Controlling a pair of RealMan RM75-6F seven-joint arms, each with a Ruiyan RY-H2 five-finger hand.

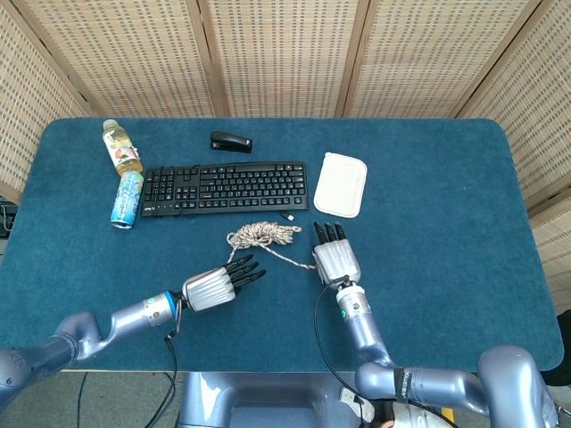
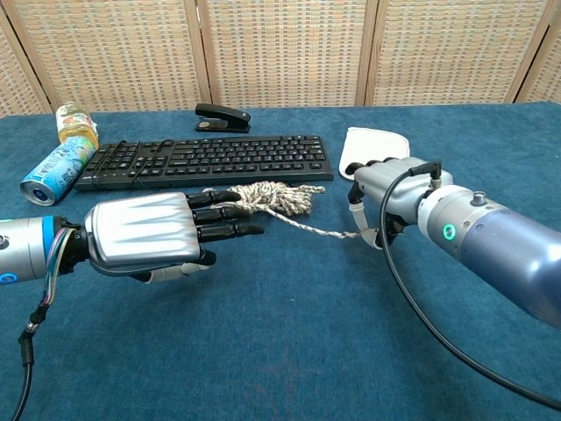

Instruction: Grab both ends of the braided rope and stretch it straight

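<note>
Looking down from the head view, the beige braided rope (image 1: 264, 235) lies bunched just ahead of the left hand (image 1: 217, 284), one strand trailing rightward to the right hand (image 1: 335, 258); chest view: left hand (image 2: 149, 231) closing, fingers extended toward the coil; right hand (image 2: 386, 195) grasps the rope's (image 2: 276, 196) end.

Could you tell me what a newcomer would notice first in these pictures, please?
Probably the two silvery hands low on the blue table: the right hand grips one end of the braided rope, whose bunched coil lies before the black keyboard. The left hand reaches toward that coil, fingers extended.
</note>
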